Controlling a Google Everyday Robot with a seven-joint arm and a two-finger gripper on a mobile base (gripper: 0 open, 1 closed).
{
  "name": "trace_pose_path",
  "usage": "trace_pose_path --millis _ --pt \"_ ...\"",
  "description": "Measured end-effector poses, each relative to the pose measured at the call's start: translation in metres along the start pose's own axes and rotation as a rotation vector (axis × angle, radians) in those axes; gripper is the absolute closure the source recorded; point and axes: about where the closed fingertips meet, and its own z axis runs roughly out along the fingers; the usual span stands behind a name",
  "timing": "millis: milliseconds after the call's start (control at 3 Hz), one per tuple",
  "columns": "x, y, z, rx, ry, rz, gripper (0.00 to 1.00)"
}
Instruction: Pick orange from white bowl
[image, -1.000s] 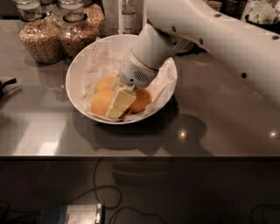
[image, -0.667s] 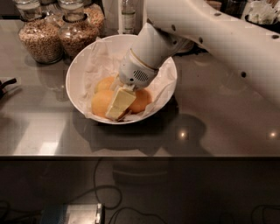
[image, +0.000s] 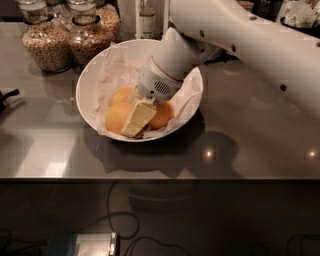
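Saw gripper (image: 138, 120) down in paper-lined white bowl (image: 89, 86) among three round pale oranges (image: 116, 118); couldn't tell grip state. Grain jars (image: 47, 44) far left.

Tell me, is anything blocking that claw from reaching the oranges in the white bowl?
Nothing visible does. The gripper sits low inside the white bowl, between the front-left orange and the right orange. The crumpled paper lining surrounds them.
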Motion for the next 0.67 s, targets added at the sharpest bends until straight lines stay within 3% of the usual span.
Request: trace_pose_path --millis 667 --pt "-0.0008 0.0021 -0.0129 0.038 -0.056 -0.003 1.00"
